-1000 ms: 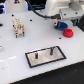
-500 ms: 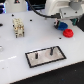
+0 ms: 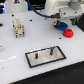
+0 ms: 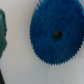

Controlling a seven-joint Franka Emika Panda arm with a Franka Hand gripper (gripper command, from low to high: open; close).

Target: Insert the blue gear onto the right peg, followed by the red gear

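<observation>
My claw (image 3: 60, 24) hangs low over far table area at exterior view's right; jaw spread unreadable. Blue gear (image 4: 56, 35) directly under wrist camera: flat toothed plastic disc, lying flat, centre hole facing up. Red gear (image 3: 68, 33) just beside claw. Right peg (image 3: 50, 50) upright on black-bordered white plate (image 3: 46, 56), well apart. White table (image 3: 20, 70) around plate.

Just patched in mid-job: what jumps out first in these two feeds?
The blue gear fills the wrist view, toothed rim and centre hole plain against the white table. In the exterior view, the red gear glows at the exterior view's right, beneath the arm, and the black-bordered plate lies near the middle.
</observation>
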